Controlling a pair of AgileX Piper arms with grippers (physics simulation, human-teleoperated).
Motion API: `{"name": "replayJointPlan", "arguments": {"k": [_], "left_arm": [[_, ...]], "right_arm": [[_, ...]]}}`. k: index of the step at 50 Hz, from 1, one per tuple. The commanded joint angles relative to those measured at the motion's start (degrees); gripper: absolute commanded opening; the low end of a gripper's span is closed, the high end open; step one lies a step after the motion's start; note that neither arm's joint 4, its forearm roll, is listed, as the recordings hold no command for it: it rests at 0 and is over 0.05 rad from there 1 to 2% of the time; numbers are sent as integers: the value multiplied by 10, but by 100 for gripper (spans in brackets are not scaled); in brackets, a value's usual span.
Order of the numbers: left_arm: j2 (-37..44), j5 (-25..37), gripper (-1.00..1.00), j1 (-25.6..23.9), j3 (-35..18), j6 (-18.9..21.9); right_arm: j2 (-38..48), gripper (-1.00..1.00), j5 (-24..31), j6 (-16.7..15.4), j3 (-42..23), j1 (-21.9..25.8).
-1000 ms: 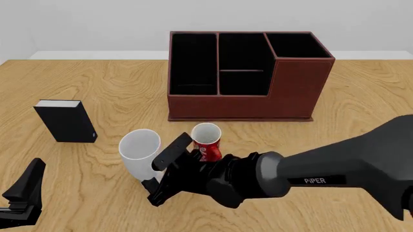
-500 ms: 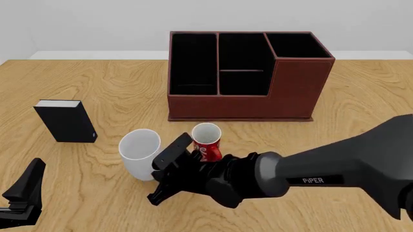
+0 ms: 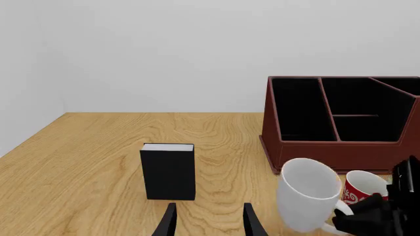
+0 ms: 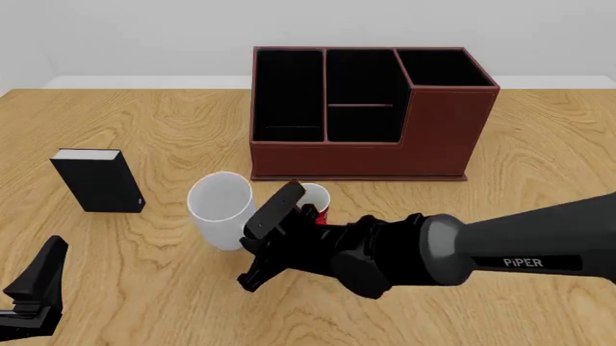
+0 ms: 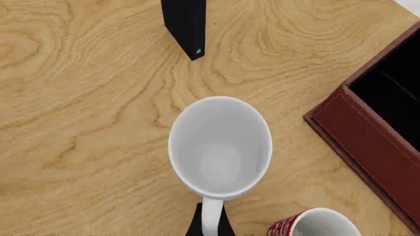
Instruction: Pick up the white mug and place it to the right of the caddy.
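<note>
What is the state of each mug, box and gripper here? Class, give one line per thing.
white mug: gripped by its handle, lifted off the table and tilted
red mug: upright on the table
caddy: open-topped, compartments empty
black box: standing upright
right gripper: shut on the mug's handle
left gripper: open, empty

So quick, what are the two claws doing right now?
Left gripper: open, holding nothing, low near the table.
Right gripper: shut on the loop handle of the glossy white ceramic mug, which looks lifted.
</note>
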Motion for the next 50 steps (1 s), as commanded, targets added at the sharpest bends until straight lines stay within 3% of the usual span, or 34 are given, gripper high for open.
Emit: {"name": "replayJointPlan", "arguments": {"k": [1,22,50], "left_arm": [[0,0,100,0,0,0],[0,0,100,0,0,0],[0,0,100,0,0,0]], "right_arm": [[-55,-100,11,-9,10,-8],[-134,-100,25,-20,26,-14],[-260,-100,84,-38,28,-32]]}}
